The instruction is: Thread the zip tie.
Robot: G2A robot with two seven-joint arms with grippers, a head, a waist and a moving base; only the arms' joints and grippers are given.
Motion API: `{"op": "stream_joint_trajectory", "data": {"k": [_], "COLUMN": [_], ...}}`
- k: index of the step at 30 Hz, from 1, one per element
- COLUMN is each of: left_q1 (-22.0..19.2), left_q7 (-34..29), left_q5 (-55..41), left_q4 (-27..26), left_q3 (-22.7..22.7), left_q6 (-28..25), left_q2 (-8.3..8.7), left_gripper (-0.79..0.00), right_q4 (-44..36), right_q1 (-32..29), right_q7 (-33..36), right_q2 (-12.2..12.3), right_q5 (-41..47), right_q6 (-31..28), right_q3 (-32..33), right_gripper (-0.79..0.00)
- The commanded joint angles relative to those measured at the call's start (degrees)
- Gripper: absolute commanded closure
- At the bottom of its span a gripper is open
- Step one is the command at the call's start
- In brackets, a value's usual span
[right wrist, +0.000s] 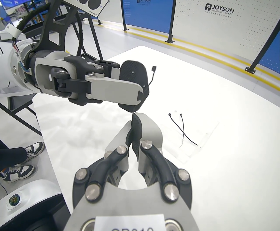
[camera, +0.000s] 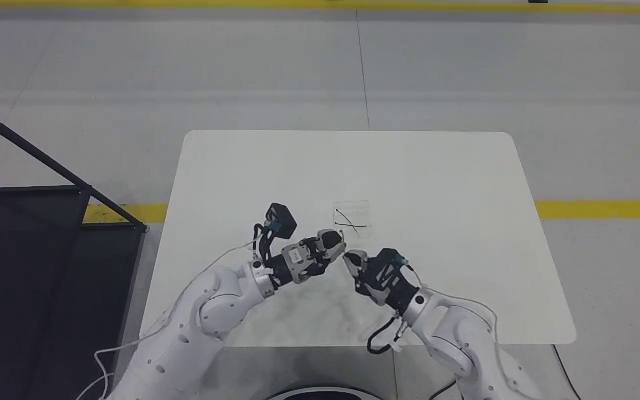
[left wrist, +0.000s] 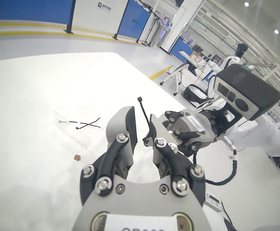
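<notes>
Both arms meet well above the near middle of the white table [camera: 450, 180]. From the left wrist, the left gripper [left wrist: 142, 123] stands released, a plain gap between its pads. The zip tie [left wrist: 144, 111] rises nearly upright in that gap, close to one finger, square head on top. The right wrist tells the other half: the right gripper [right wrist: 133, 123] is clenched, pads pressed together on the tie's lower end. A thin black strand leaves its tip and goes up behind the left fingers (the head pokes out past them). From above, the two grippers sit tip to tip, just short of a clear tray [camera: 360, 208] holding two other ties [right wrist: 182, 129], crossed. A small brown scrap [left wrist: 77, 157] lies on the table near the tray. Around it all: grey floor [camera: 250, 70], a yellow line [camera: 590, 208], blue panels [left wrist: 35, 9] on stands.
</notes>
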Motion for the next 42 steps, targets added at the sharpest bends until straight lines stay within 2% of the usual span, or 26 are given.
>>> {"op": "stream_joint_trajectory", "data": {"k": [1,8,14,21,23,26,28,29,30,32,34,35,38,42], "left_q1": [0.0,0.1,0.1,-0.1,-0.1,-0.1,-0.1,-0.1,-0.1,-0.1,-0.1,-0.1,-0.1,-0.1], "left_q7": [-0.2,-0.5,-1.0,-1.6,-1.6,-1.6,-1.6,-1.5,-1.5,-1.3,-1.1,-1.1,-0.9,-1.0], "left_q5": [-0.3,-1.1,-2.2,-2.9,-2.9,-2.8,-2.7,-2.6,-2.6,-2.4,-2.2,-2.1,-1.5,-0.6], "left_q4": [0.1,0.1,0.2,0.5,0.5,0.5,0.5,0.5,0.5,0.6,0.6,0.6,0.6,0.8], "left_q3": [0.0,-0.1,-0.1,-0.3,-0.3,-0.4,-0.5,-0.5,-0.5,-0.6,-0.8,-0.9,-1.3,-1.9], "left_q6": [-0.2,0.1,0.0,-0.2,-0.3,-0.4,-0.4,-0.4,-0.5,-0.6,-0.8,-1.1,-2.0,-4.4], "left_q2": [-0.04,-0.19,-0.33,-0.43,-0.46,-0.5,-0.53,-0.54,-0.55,-0.58,-0.58,-0.58,-0.52,-0.35], "left_gripper": [-0.222,-0.182,0.0,0.0,0.0,0.0,0.0,0.0,0.0,0.0,0.0,0.0,0.0,0.0], "right_q4": [-0.1,-0.5,-0.7,-0.7,-0.8,-0.8,-0.8,-0.9,-0.9,-0.9,-0.9,-0.8,-0.3,1.4], "right_q1": [-0.1,-0.3,-0.2,-0.3,-0.3,-0.4,-0.5,-0.6,-0.7,-0.8,-1.0,-1.0,-1.1,-1.0], "right_q7": [-0.1,0.3,0.8,0.8,0.8,0.7,0.5,0.4,0.4,0.3,0.0,-0.2,-0.6,-0.8], "right_q2": [0.0,-0.3,-0.5,-0.7,-0.8,-0.8,-0.9,-0.9,-0.9,-0.9,-0.9,-0.8,-0.7,-0.2], "right_q5": [-0.3,-1.6,-2.6,-3.1,-3.2,-3.3,-3.4,-3.4,-3.5,-3.2,-2.7,-2.2,-0.2,5.2], "right_q6": [0.6,2.7,4.6,5.6,5.6,5.5,5.6,5.6,5.6,5.4,4.8,4.2,1.6,-5.8], "right_q3": [0.0,-0.4,-1.0,-1.2,-1.2,-1.1,-1.0,-1.0,-0.9,-0.8,-0.4,-0.2,1.0,3.5], "right_gripper": [0.0,0.0,0.0,0.0,-0.055,-0.015,-0.018,-0.046,-0.108,-0.382,-0.563,-0.573,-0.69,-0.785]}}
